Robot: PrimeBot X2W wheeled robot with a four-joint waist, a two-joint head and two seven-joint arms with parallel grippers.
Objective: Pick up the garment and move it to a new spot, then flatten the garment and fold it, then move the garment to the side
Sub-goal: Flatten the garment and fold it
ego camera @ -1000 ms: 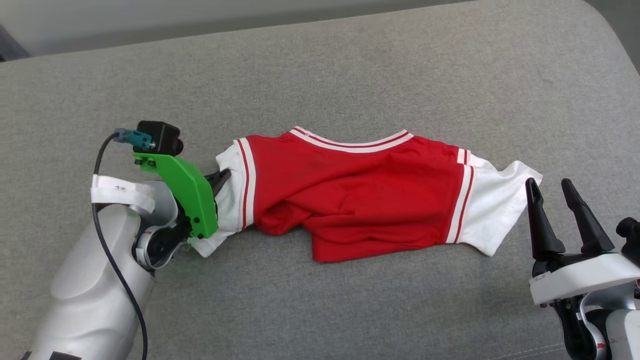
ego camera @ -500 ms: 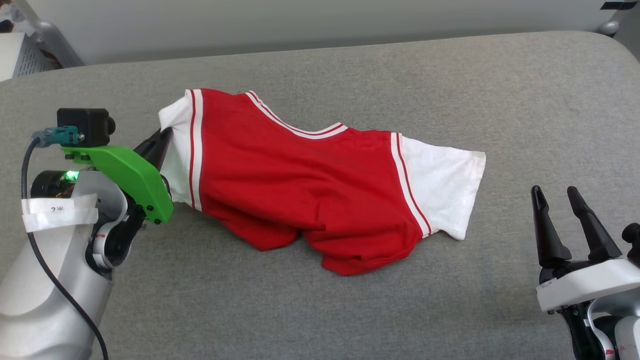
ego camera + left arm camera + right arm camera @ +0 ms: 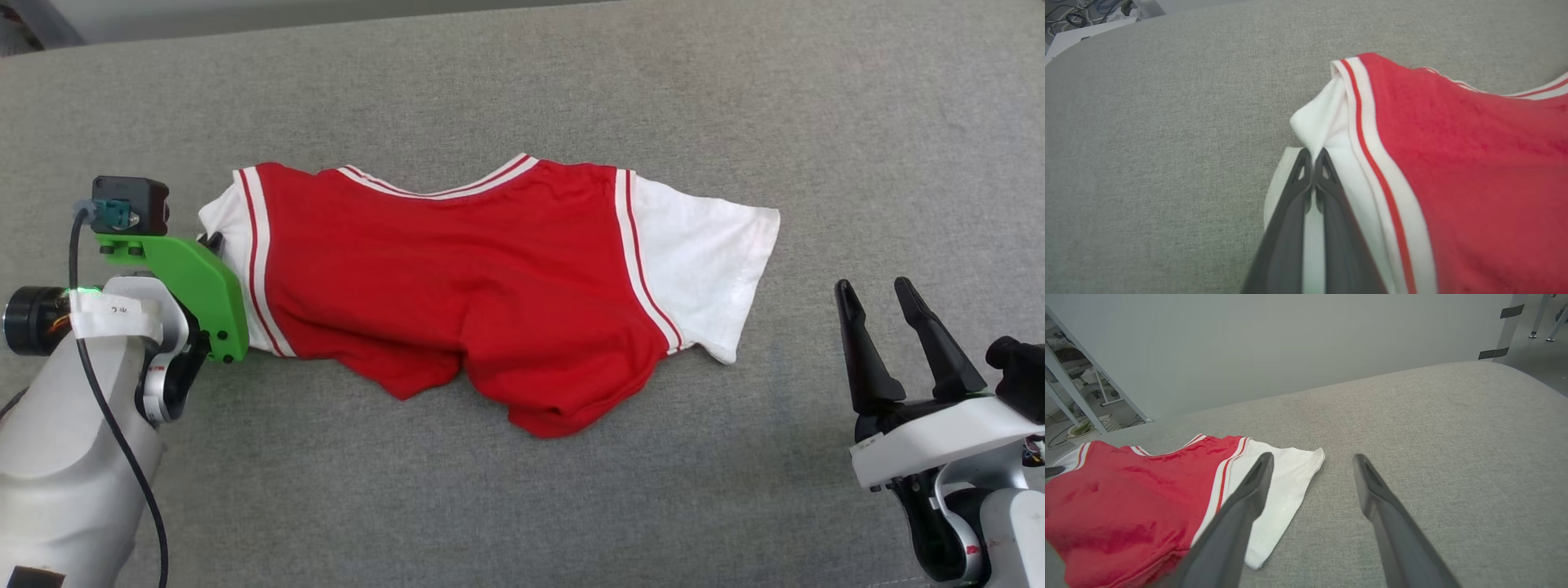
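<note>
The garment (image 3: 457, 278) is a red T-shirt with white sleeves and striped trim, spread crosswise on the grey cushion with its lower half bunched toward me. My left gripper (image 3: 1313, 157) is shut on the white sleeve (image 3: 1327, 122) at the garment's left end; in the head view that gripper (image 3: 214, 242) is mostly hidden behind its green camera bracket (image 3: 184, 282). Off to the right of the other white sleeve (image 3: 702, 253), my right gripper (image 3: 875, 292) stands open and holds nothing. In the right wrist view the right gripper (image 3: 1310, 461) points past that sleeve (image 3: 1278, 486).
The grey fabric cushion (image 3: 522, 82) stretches wide behind and to the right of the garment. Its far edge meets a pale wall (image 3: 1290, 347). Metal legs and clutter (image 3: 1081, 396) stand beyond the cushion's far left corner.
My left gripper has kept hold of the sleeve and dragged the garment along the cushion; it now lies flatter and more spread out. The head view shifted too. The right gripper stayed open.
</note>
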